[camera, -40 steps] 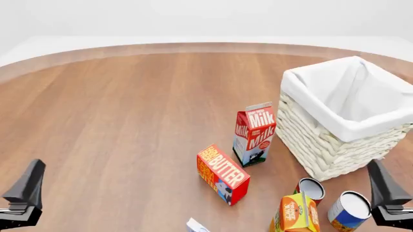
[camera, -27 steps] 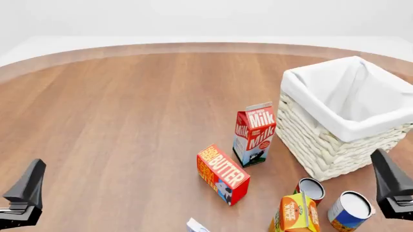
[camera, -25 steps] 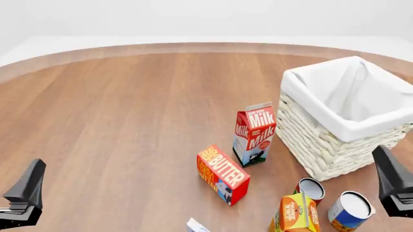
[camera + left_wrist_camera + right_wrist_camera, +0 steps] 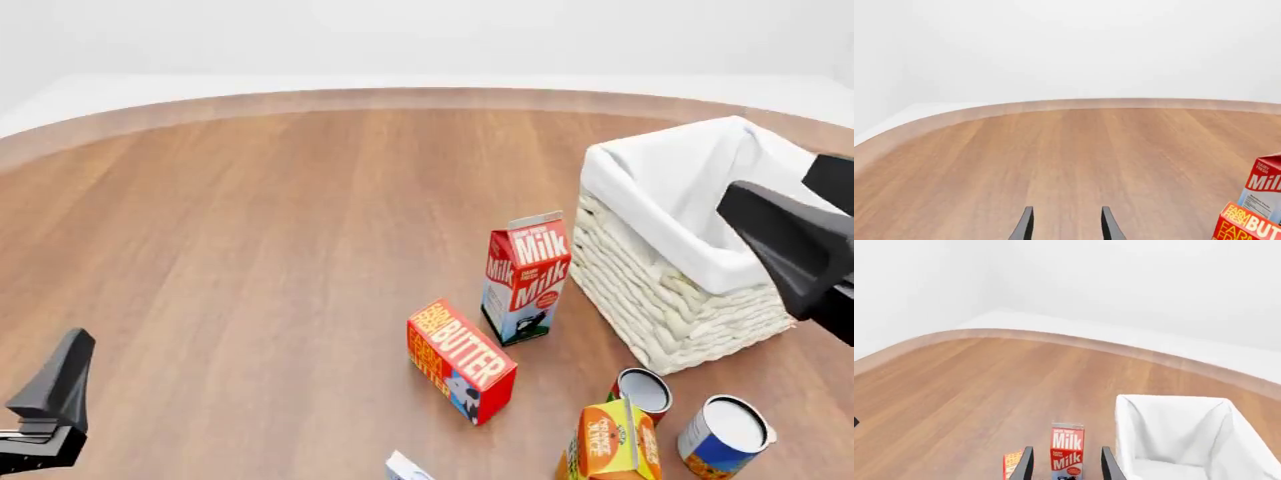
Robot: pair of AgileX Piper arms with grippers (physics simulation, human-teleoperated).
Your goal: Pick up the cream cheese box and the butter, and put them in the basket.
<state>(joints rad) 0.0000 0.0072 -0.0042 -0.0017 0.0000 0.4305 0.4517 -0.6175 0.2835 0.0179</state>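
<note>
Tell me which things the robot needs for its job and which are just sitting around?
Needed:
butter
cream cheese box, only a corner showing at the near edge
basket

Just sitting around:
milk carton
orange juice carton
two cans

The butter (image 4: 461, 358), an oblong red-and-orange carton with white lettering, lies flat on the table just left of and nearer than the basket (image 4: 674, 290). The basket, white wicker with a cloth liner folded over its rim, stands upright. Only a pale corner of the cream cheese box (image 4: 404, 467) shows, nearer than the butter.
</note>
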